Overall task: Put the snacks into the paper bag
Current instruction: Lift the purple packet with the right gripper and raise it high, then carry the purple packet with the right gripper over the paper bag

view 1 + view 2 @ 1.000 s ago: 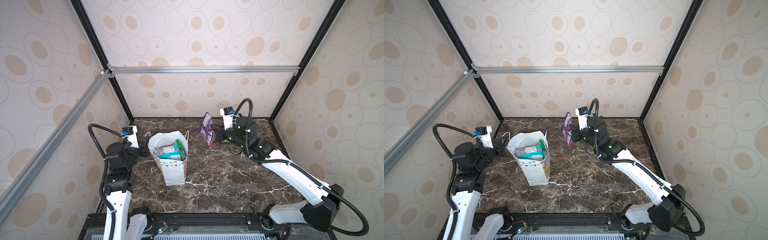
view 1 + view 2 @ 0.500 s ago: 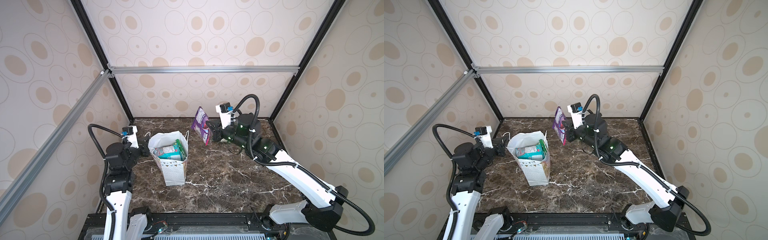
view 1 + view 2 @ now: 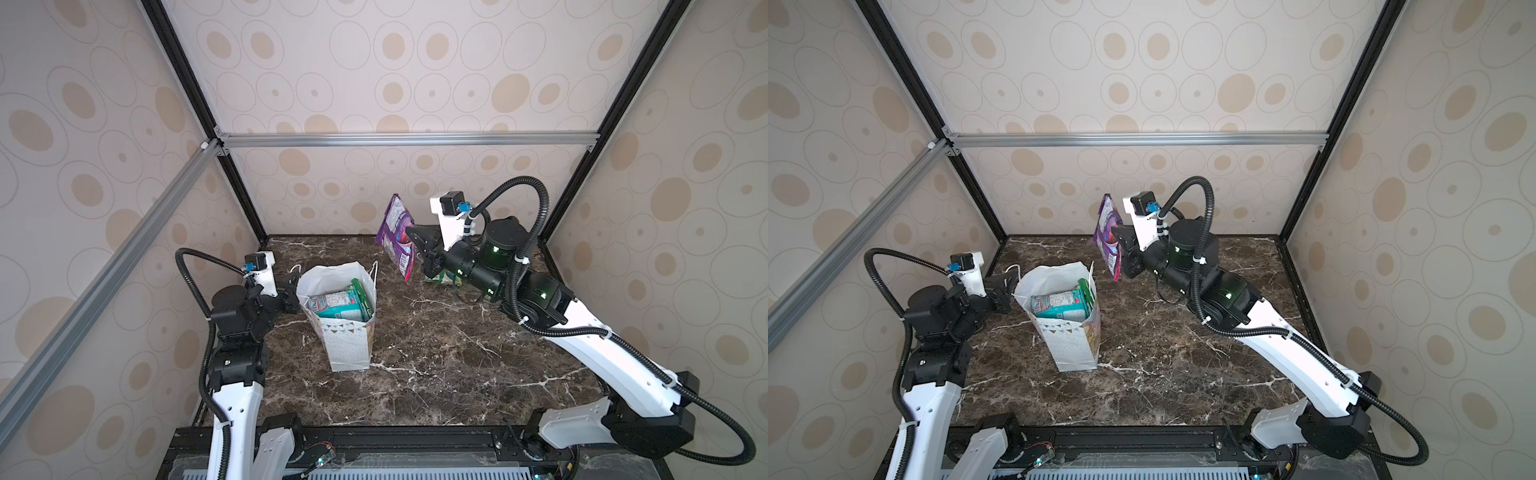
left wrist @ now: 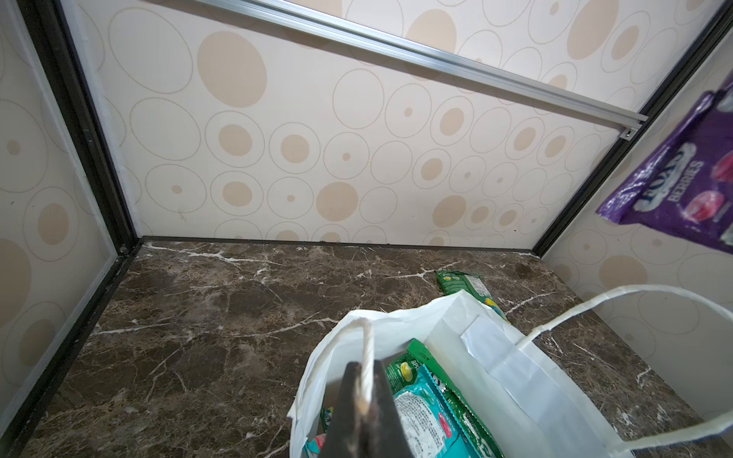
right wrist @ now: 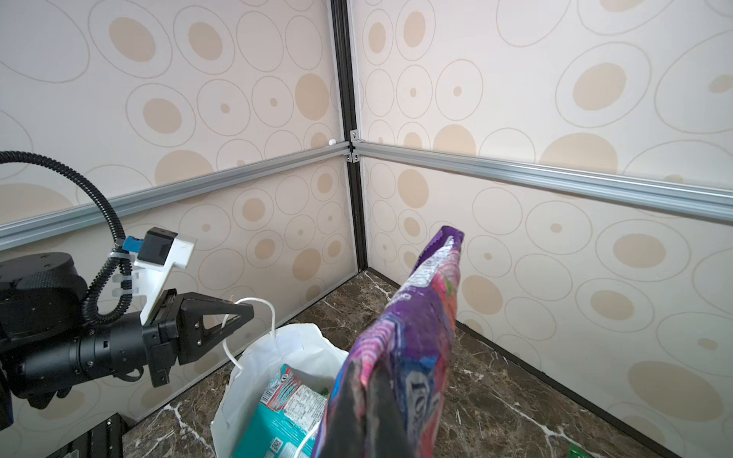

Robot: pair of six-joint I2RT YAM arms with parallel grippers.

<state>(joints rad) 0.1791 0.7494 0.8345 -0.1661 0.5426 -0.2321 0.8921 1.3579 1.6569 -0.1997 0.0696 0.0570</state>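
Bag: a tall white paper bag [image 3: 348,345] with small dots and little coloured flags stands upright on the dark brown marble bench [image 3: 436,374]. It is on the left half, and its mouth is wide open.
In the bag: a flat teal plastic packet [image 3: 332,307] lies across the top. A green plastic packet [image 3: 360,293] stands on its edge beside it, against the bag's right side. I cannot tell what is under them.
Left tool: the left tool [image 4: 363,400] is pinched tight on the bag's white cord handle [image 4: 367,349] at the bag's left rim. The cord is pulled up.
Other handle: the loose cord loop [image 4: 634,295] sticks out on the bag's right side, and nothing holds it.
Right tool: the right tool [image 5: 369,380] is squeezed tight on a purple shiny packet [image 3: 395,232] with berry pictures. The packet is up in the air, on end and tilted. It is behind and to the right of the bag's mouth, not over it.
On the bench: a second green packet [image 4: 462,283] lies flat behind the bag, under the right arm. In the top left view it is partly hidden, in the top right view fully.
In the way: the bag's right rim and the loose cord loop are between the purple packet and the inside of the bag.
Edges: beige spotted walls [image 3: 415,83] close in the back and both sides. The left arm is close to the left wall.
Open room: the bench is bare in front of the bag and across the front right.
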